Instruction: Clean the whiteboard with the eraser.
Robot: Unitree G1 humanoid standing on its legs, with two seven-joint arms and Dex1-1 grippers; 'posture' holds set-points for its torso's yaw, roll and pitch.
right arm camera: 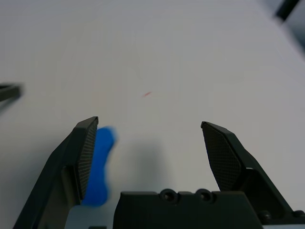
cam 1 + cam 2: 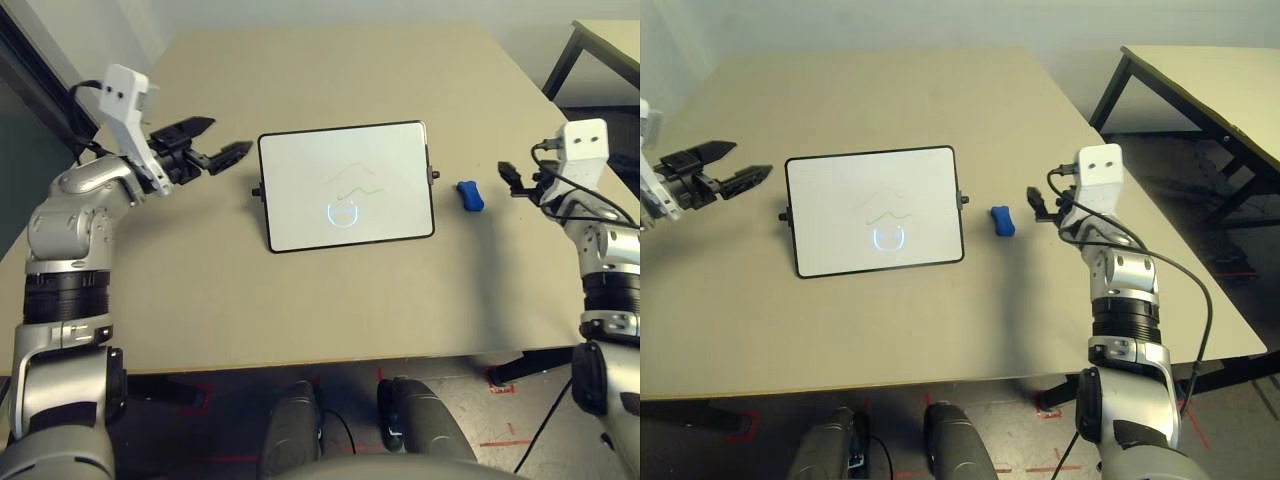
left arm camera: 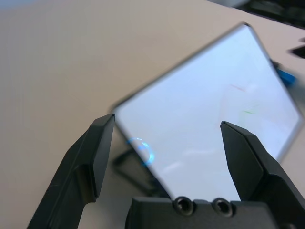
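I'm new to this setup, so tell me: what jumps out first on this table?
The whiteboard lies mid-table, with faint scribbles and a bluish ring mark near its centre. The bright blue eraser lies on the table just off the board's right edge. Both grippers are open: the left gripper beside the board's left edge, the right gripper beside the eraser.

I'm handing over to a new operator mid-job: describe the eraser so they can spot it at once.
Find the whiteboard lying on the tan table. Just off its right edge, between the board and the right hand, lies the eraser. It is a small bright blue oblong block, the one blue object on the table.
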